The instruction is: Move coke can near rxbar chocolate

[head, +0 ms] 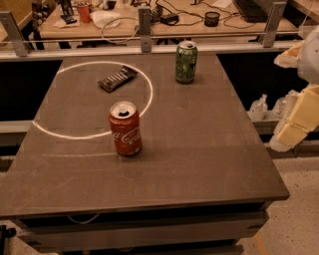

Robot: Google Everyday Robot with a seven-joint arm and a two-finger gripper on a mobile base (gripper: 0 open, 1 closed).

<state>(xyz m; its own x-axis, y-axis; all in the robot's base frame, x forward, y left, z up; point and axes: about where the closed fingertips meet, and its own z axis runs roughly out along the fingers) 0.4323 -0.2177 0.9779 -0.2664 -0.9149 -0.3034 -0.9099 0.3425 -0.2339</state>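
**Coke can** (pixel 125 128): upright on the table (pixel 209 149), left of centre in the near half. Its silver top is opened and its white script faces the camera. Its base sits just outside the near right arc of a thin white ring (pixel 151 92) marked on the table top.

**Rxbar** (pixel 117 79): lies flat inside the ring, in its far part, set diagonally. It is apart from the coke can, with bare table between them.

**Green can** (pixel 186 62): upright near the far edge, outside the ring to its right, well apart from both.

**Gripper** (pixel 291 127): pale cream, at the right border of the view, off the table beyond its right edge and well apart from the coke can. It holds nothing that can be seen; whether it is open or closed cannot be told.

**Surroundings**: a rail with metal posts (pixel 144 22) runs behind the table. Beyond it is a desk with cables and a red cup (pixel 83 11). Clear bottles (pixel 259 107) stand low at the right.
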